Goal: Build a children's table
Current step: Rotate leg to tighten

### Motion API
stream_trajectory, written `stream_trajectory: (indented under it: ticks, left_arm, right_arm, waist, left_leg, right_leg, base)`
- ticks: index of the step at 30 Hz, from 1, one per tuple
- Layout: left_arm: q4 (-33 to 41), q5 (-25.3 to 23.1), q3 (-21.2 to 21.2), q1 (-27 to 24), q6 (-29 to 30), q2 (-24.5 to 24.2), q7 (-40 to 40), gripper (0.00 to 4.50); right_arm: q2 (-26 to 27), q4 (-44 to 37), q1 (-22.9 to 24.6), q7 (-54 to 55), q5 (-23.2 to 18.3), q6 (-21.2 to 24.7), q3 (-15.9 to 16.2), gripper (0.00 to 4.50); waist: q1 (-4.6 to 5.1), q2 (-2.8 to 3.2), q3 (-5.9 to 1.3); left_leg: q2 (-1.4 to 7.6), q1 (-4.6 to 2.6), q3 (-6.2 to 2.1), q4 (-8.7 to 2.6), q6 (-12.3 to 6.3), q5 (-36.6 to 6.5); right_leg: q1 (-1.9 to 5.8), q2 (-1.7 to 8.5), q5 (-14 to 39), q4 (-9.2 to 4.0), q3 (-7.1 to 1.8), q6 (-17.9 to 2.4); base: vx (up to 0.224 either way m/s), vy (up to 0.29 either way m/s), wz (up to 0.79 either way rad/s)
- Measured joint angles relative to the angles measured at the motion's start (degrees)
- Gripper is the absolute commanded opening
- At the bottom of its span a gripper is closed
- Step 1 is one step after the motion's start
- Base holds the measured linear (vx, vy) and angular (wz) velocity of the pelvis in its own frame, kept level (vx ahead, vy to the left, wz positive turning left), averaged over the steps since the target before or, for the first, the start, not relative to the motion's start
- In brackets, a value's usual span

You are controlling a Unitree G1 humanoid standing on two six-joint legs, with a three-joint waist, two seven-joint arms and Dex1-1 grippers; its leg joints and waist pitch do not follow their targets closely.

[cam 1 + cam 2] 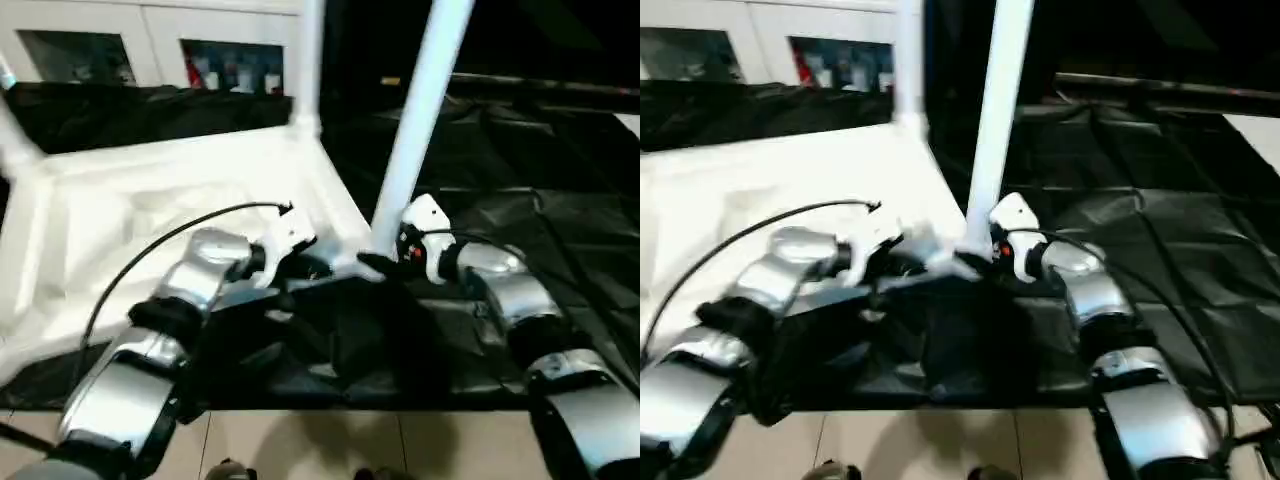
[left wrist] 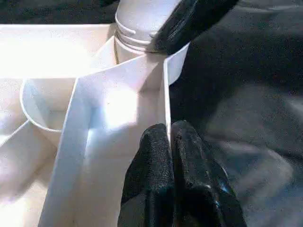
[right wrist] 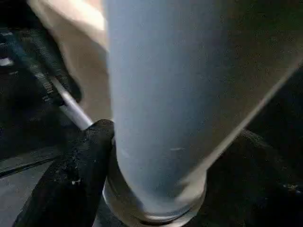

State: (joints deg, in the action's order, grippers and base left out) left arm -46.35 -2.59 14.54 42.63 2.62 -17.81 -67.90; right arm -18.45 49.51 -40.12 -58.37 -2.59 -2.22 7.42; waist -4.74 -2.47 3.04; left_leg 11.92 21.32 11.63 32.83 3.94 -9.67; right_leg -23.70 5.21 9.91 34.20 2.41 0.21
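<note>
The children's table lies upside down on black cloth, its white ribbed underside (image 1: 150, 210) facing up. A white tube leg (image 1: 415, 130) stands in the near right corner socket, and other legs (image 1: 310, 60) rise from the far corners. My left gripper (image 2: 169, 142) is shut on the thin rim wall (image 2: 166, 94) beside that socket. My right gripper (image 1: 385, 262) is closed on the base of the near leg (image 3: 161, 94). One of its fingers (image 3: 80, 175) touches the leg's collar, while the other presses the leg from the other side.
A white cabinet with glass doors (image 1: 150, 45) stands behind the table. Crumpled black cloth (image 1: 520, 180) covers the ground to the right and front. Pale floor tiles (image 1: 300, 440) show at the near edge. A black cable (image 1: 150, 250) arcs over my left forearm.
</note>
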Motion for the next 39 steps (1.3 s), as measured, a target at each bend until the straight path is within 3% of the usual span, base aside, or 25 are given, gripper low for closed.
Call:
stream_trajectory:
  ticks: [5, 14, 20, 25, 29, 37, 38, 39]
  left_arm:
    - [1.8, 0.4, 0.0, -1.1, 1.0, -0.9, -2.5, 0.0]
    - [3.7, 0.6, 0.2, -2.1, 2.2, -1.3, -3.1, 0.0]
    - [3.0, 0.6, -0.1, -2.1, 2.3, -0.6, -1.4, 0.0]
    - [-2.6, -1.0, -1.3, 1.0, 3.2, 4.2, 11.1, 0.0]
    - [-7.5, -2.1, -2.5, 4.3, 5.9, 11.2, 23.9, 0.0]
    - [-9.0, -3.0, -2.6, 5.4, 6.5, 14.2, 29.7, 0.0]
    - [-9.2, -3.2, -2.5, 5.5, 6.2, 14.3, 29.8, 0.0]
    - [-9.4, -3.4, -2.5, 5.6, 5.9, 14.3, 29.8, 0.0]
  right_arm:
    - [-1.1, -2.2, 1.2, -4.3, -0.3, 0.4, 0.9, 3.55]
    - [-1.1, -5.1, 3.8, -5.3, -1.8, 1.8, 0.7, 2.8]
    - [0.4, -6.4, 4.9, -1.3, -2.3, 4.2, -0.6, 2.65]
    - [6.0, -3.5, 3.9, 17.6, -2.1, 7.1, -5.5, 2.61]
    - [12.7, 2.0, -0.4, 39.6, -2.0, 9.0, -9.8, 2.61]
    - [16.4, 6.6, -3.9, 51.3, -1.2, 8.0, -11.2, 2.61]
    - [16.5, 7.0, -4.1, 51.6, -1.1, 7.8, -11.4, 3.17]
    - [16.5, 7.2, -4.1, 51.7, -1.1, 7.5, -11.4, 3.31]
  waist:
    - [-0.55, 0.12, 0.04]
    - [-0.58, 0.25, 0.07]
    - [-0.36, 0.37, 0.05]
    - [-0.16, 0.33, 0.03]
    - [0.21, 0.27, 0.0]
    - [-0.06, 0.23, -0.06]
    - [-0.04, 0.23, -0.06]
    - [-0.06, 0.23, -0.06]
  left_leg:
    - [0.02, -0.03, -0.01, 0.04, 0.03, 0.0]
    - [0.01, -0.04, -0.03, 0.13, 0.05, 0.0]
    - [0.01, -0.18, -0.05, 0.17, 0.05, 0.0]
    - [-0.06, -0.41, -0.1, 0.15, 0.09, 0.0]
    - [-0.12, -0.43, -0.13, 0.15, 0.11, 0.0]
    - [-0.13, -0.41, -0.17, 0.1, 0.1, 0.0]
    - [-0.14, -0.39, -0.16, 0.1, 0.1, 0.0]
    - [-0.14, -0.38, -0.17, 0.1, 0.1, 0.0]
  right_leg:
    - [-0.02, 0.0, 0.0, 0.18, 0.02, 0.0]
    - [0.0, 0.01, 0.0, 0.23, 0.01, 0.0]
    - [0.12, 0.01, 0.0, 0.3, -0.01, 0.0]
    - [0.32, 0.04, -0.1, 0.29, -0.04, -0.2]
    - [0.35, 0.07, 0.0, 0.17, -0.07, 0.0]
    - [0.37, 0.07, -0.1, 0.16, -0.05, 0.0]
    - [0.37, 0.07, -0.1, 0.15, -0.05, 0.0]
    - [0.37, 0.07, -0.1, 0.12, -0.05, 0.0]
  base:
    - [0.0, 0.0, 0.0]
    - [0.0, 0.0, 0.0]
    - [0.0, 0.0, 0.0]
    - [0.0, 0.0, 0.0]
    - [0.0, 0.0, 0.0]
    - [0.0, 0.0, 0.0]
    - [0.0, 0.0, 0.0]
    - [0.0, 0.0, 0.0]
